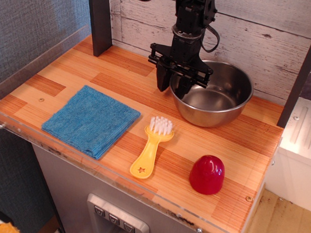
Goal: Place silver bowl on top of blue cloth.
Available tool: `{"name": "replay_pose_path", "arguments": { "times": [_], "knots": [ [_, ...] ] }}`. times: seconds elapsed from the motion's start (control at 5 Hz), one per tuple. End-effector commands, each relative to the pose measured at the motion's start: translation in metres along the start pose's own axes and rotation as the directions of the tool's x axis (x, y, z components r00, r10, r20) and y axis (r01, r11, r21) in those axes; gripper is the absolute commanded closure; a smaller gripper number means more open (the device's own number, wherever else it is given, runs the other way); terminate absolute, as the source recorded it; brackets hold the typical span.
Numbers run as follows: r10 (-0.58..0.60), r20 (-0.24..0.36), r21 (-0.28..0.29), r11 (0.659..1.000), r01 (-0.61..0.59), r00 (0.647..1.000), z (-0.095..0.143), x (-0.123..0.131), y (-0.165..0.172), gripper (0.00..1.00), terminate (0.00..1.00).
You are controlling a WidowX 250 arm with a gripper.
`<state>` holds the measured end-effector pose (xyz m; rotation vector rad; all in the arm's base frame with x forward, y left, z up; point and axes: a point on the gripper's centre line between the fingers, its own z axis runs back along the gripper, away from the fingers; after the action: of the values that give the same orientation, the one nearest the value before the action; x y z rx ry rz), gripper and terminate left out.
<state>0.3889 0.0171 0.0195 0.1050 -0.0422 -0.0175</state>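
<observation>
The hand (172, 87) straddles the left rim of the silver bowl (213, 99), one finger inside and one outside, though it's hard to tell if it's actually clamped yet. The bowl sits on the wooden tabletop (115, 77) near the back wall, well apart from the blue cloth (92, 120) at front left.

Silver bowl (215, 100): large, round, shiny steel, rolled rim, upright, empty, at back right of wooden counter near plank wall. Blue cloth (92, 120): square folded fuzzy towel, flat, front left, well apart from bowl.
</observation>
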Motion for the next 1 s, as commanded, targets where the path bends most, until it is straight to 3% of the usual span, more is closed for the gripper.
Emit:
{"name": "replay_pose_path", "arguments": {
  "times": [0.0,0.2,0.4,0.6,0.8],
  "knots": [
    [0.024,0.098,-0.035,0.999,-0.020,0.995,0.027,0.001,0.009,1.00,0.00],
    [0.023,0.139,-0.078,0.997,-0.012,0.990,0.037,0.001,0.008,1.00,0.00],
    [0.044,0.206,-0.128,0.992,-0.018,0.978,0.062,0.005,0.017,1.00,0.00],
    [0.095,0.267,-0.136,0.989,-0.060,0.959,0.090,-0.006,0.044,1.00,0.00],
    [0.125,0.267,-0.130,0.987,-0.093,0.956,0.098,-0.027,0.070,1.00,0.00]
  ]
}}
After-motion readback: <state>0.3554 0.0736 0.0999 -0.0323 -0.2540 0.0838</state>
